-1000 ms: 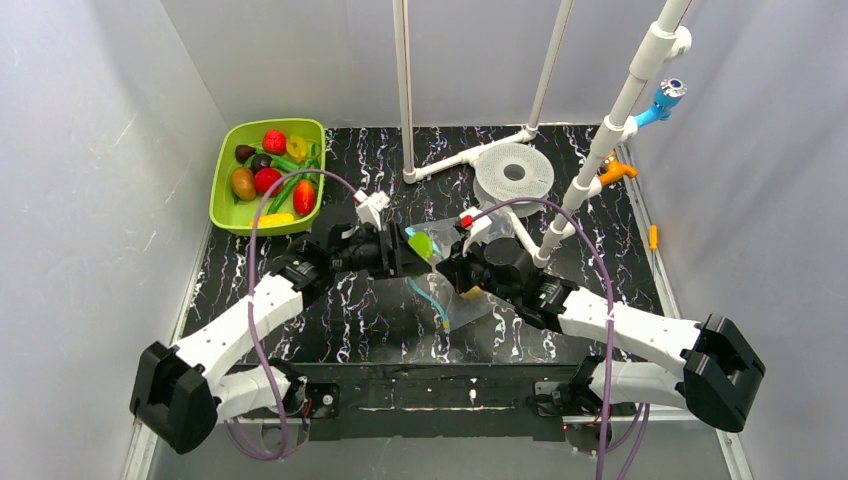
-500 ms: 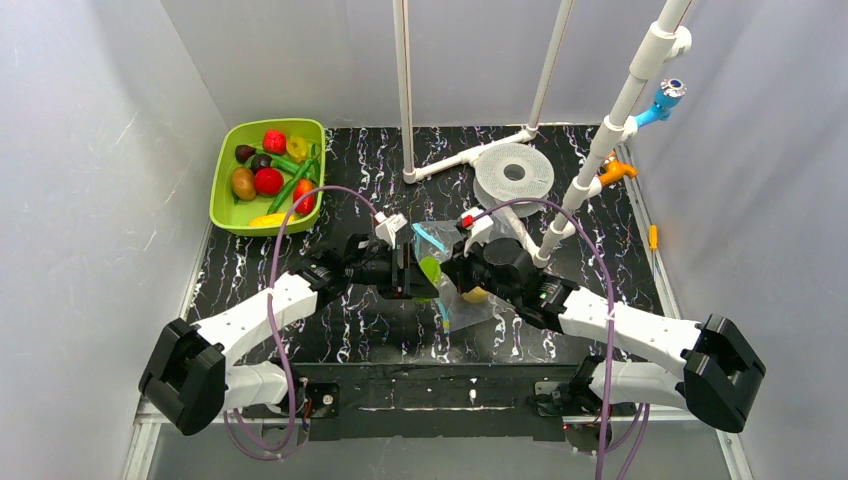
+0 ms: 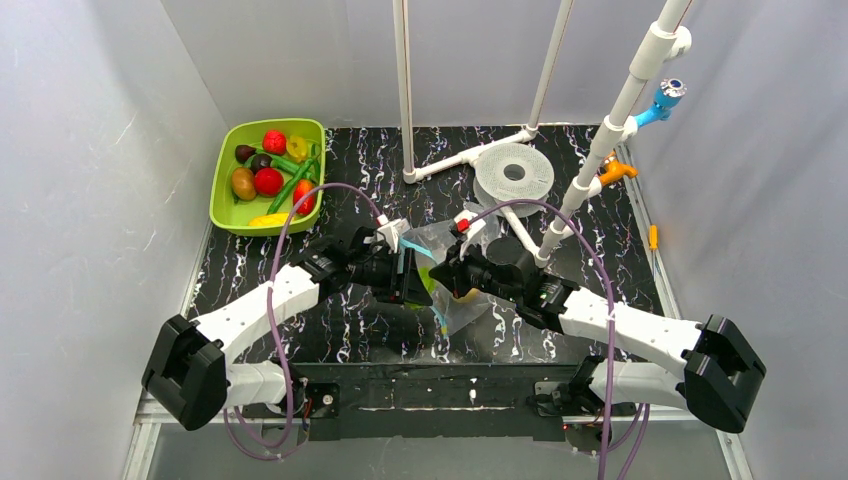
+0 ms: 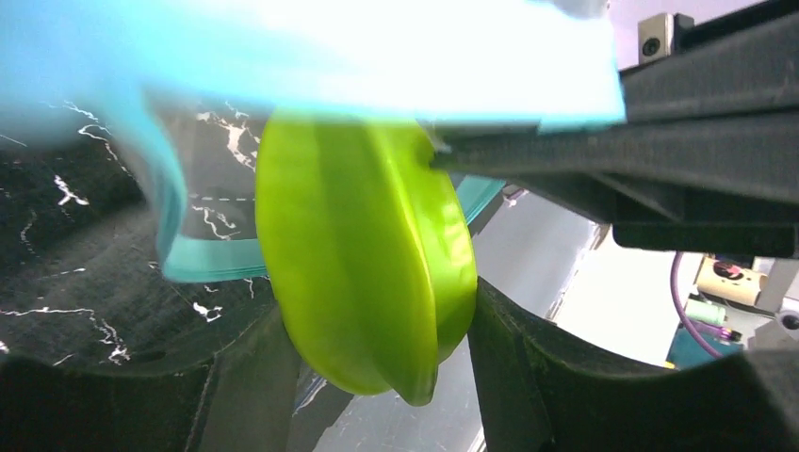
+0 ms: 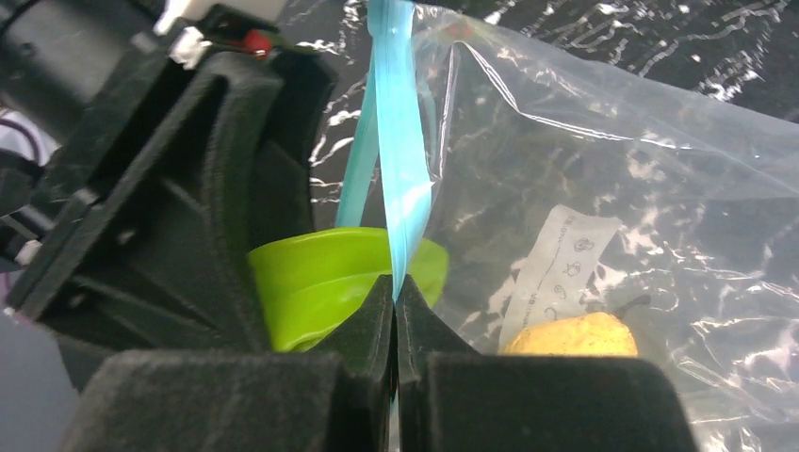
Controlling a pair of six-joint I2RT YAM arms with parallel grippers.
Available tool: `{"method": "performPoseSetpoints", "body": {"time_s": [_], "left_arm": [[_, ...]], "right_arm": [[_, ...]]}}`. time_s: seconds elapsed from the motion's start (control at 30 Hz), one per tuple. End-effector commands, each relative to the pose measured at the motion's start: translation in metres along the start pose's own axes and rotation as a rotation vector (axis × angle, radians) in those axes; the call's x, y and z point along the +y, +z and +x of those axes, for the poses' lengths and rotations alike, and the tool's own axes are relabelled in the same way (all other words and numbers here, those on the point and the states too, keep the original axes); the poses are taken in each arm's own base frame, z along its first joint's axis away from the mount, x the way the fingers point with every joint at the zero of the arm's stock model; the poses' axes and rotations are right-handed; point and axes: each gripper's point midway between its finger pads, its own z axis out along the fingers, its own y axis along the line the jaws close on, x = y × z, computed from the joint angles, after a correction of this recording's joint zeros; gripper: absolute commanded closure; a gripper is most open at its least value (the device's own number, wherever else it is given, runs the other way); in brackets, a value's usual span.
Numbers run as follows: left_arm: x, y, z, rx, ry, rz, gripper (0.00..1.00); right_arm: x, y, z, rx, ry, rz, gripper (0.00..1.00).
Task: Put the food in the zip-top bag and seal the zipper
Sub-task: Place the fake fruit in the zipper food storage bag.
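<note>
The clear zip-top bag (image 3: 462,300) lies mid-table; it also shows in the right wrist view (image 5: 603,169), with a white label (image 5: 556,268) and a yellow pear (image 5: 575,337) inside. My right gripper (image 5: 395,292) is shut on the light-blue zipper (image 5: 403,160) and holds the mouth edge up. My left gripper (image 4: 377,325) is shut on a lime-green starfruit (image 4: 367,264) and holds it at the bag's mouth, right beside the zipper strip (image 4: 212,259). In the top view the two grippers (image 3: 412,275) (image 3: 447,275) meet over the bag.
A lime-green tray (image 3: 225,205) with several toy fruits and vegetables stands at the back left. A white perforated disc (image 3: 513,172) and white pipe stands (image 3: 405,100) are at the back. Small orange and blue fittings sit at the back right.
My left gripper has carried the green starfruit nearer, down to the bag's mouth. My right gripper has kept its hold on the zipper edge.
</note>
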Motion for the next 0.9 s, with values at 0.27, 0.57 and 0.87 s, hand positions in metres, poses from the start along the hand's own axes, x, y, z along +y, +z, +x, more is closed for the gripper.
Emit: {"method": "performPoseSetpoints", "body": {"time_s": [0.27,0.57,0.87], "left_arm": [[0.003,0.000,-0.030,-0.129,0.036,-0.067,0.56],[0.000,-0.009,-0.034,-0.190,0.062,-0.067,0.29],[0.002,-0.024,-0.025,-0.194,0.105,-0.104,0.23]], "right_arm": [[0.049,-0.013,-0.022,-0.080,-0.060,-0.268,0.99],[0.042,-0.011,-0.023,-0.083,-0.056,-0.228,0.99],[0.039,-0.009,-0.022,-0.081,-0.054,-0.211,0.99]]}}
